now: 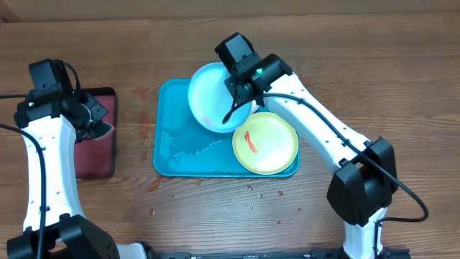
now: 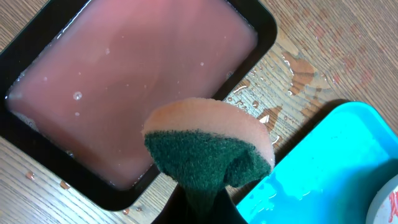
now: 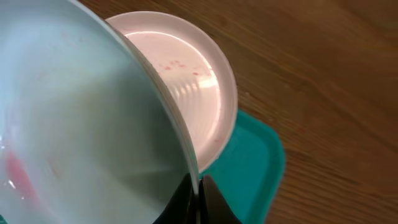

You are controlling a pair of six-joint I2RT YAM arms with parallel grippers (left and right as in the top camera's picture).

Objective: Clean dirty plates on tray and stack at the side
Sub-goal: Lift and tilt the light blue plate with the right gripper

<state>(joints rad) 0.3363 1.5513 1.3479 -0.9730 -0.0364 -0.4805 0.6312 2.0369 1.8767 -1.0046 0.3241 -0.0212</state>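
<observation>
Wooden table (image 1: 302,50) planks fill the background of all 3 views

The right gripper (image 3: 198,190) has its 2 dark fingers pressed together on the rim of a pale blue plate (image 3: 81,124). It holds the plate tilted above the far part of the teal tray (image 1: 180,158). Its wrist camera shows a reddish stain (image 3: 15,171) low on the plate's inside. The same view shows a pink plate (image 3: 199,81) with red specks just behind, overhanging the tray's edge. The overhead camera shows only a sliver of that pink plate, because the blue one covers much of it. What the overhead view adds is a yellow plate (image 1: 269,147) lying flat in the tray's near right corner, crossed by a red smear (image 1: 249,142), with the lifted plate's rim overlapping its far edge.

The left gripper (image 2: 199,208) is barely visible at the bottom of its own view, where it pinches a folded sponge (image 2: 208,152), green scouring side toward the camera and peach foam behind. Beyond the sponge sits a black tub (image 2: 264,28) of cloudy pink water (image 2: 124,74). Droplets (image 2: 273,112) dot the wood between the tub and the tray's corner. From overhead the tub lies well left of the tray, with the left arm above it
</observation>
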